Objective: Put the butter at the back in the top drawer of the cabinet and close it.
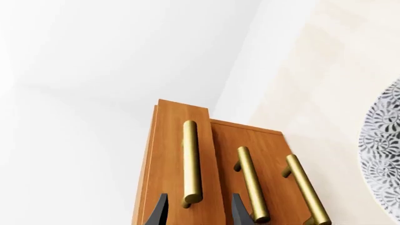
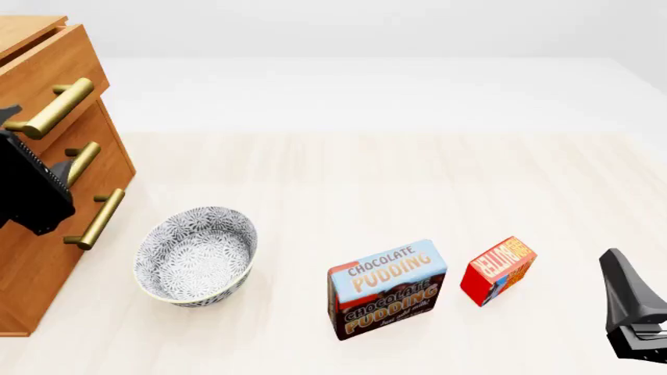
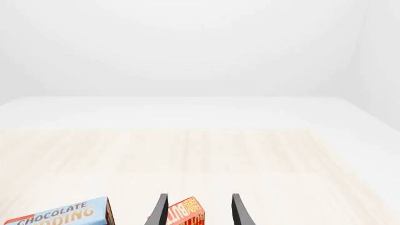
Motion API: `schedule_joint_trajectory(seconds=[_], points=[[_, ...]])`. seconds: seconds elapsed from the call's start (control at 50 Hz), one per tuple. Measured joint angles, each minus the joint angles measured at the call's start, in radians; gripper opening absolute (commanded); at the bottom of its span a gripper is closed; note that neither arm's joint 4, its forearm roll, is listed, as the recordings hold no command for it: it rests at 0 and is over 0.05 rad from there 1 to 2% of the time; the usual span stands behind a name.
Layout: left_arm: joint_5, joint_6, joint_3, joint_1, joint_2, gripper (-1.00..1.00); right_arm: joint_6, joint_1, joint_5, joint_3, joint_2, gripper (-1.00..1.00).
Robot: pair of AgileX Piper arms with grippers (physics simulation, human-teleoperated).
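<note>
Item: top drawer (image 1: 181, 164), slightly proud of cabinet (image 2: 31, 258) face.
My left claw (image 1: 196, 211): wide, straddling lower end of handle (image 1: 190, 161); centre, close squarely, pull straight.
My right claw (image 3: 196, 211): wide, idle.
Butter (image 2: 498, 270): on surface (image 2: 365, 172), beside pudding box (image 2: 388, 289).

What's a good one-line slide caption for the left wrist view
Left gripper, open, lined up on the brass handle of the top drawer, which stands slightly out from the cabinet.

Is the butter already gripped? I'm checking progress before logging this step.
No: the butter stands on the table, apart from the open right gripper.
</note>
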Motion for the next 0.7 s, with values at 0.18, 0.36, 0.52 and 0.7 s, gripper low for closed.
schedule_joint_trajectory(seconds=[0.18, 0.36, 0.52, 0.7], points=[[-0.007, -0.001, -0.005, 0.005, 0.012, 1.0, 0.0, 0.0, 0.0, 0.0, 0.0, 1.0], [-0.019, -0.002, -0.011, 0.006, 0.029, 1.0, 0.0, 0.0, 0.0, 0.0, 0.0, 1.0], [-0.028, -0.004, -0.019, 0.005, 0.044, 1.0, 0.0, 0.0, 0.0, 0.0, 0.0, 1.0], [-0.039, -0.004, -0.024, 0.007, 0.062, 1.0, 0.0, 0.0, 0.0, 0.0, 0.0, 1.0]])
